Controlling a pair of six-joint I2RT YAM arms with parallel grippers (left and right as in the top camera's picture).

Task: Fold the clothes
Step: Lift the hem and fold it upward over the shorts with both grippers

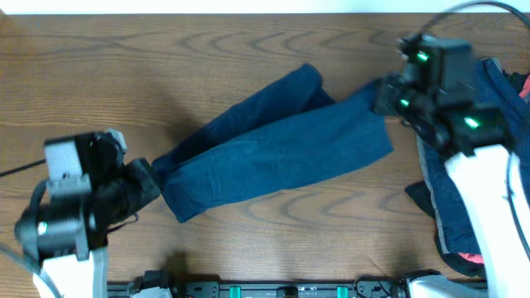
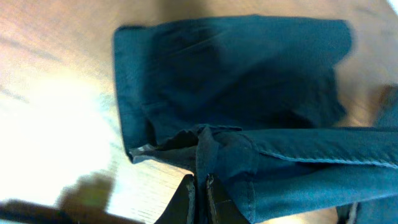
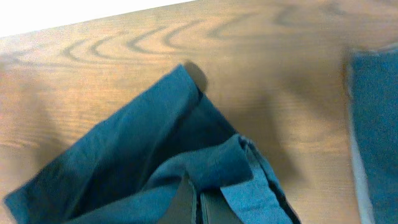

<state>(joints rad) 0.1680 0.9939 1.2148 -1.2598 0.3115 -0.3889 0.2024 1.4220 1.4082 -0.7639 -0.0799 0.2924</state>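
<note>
A navy-blue shorts-like garment (image 1: 273, 145) lies stretched slantwise across the middle of the wooden table. My left gripper (image 1: 153, 178) is shut on its lower left end; in the left wrist view the jaws (image 2: 200, 186) pinch a fold of the cloth (image 2: 249, 74). My right gripper (image 1: 385, 93) is shut on its upper right end; in the right wrist view the jaws (image 3: 198, 198) pinch the cloth (image 3: 124, 155). The garment hangs slightly taut between both grippers.
A pile of other clothes (image 1: 451, 199), navy with grey edge and a red-pink piece (image 1: 474, 258), lies at the right edge under my right arm. The pile's edge shows in the right wrist view (image 3: 376, 124). Bare wood lies behind and in front of the garment.
</note>
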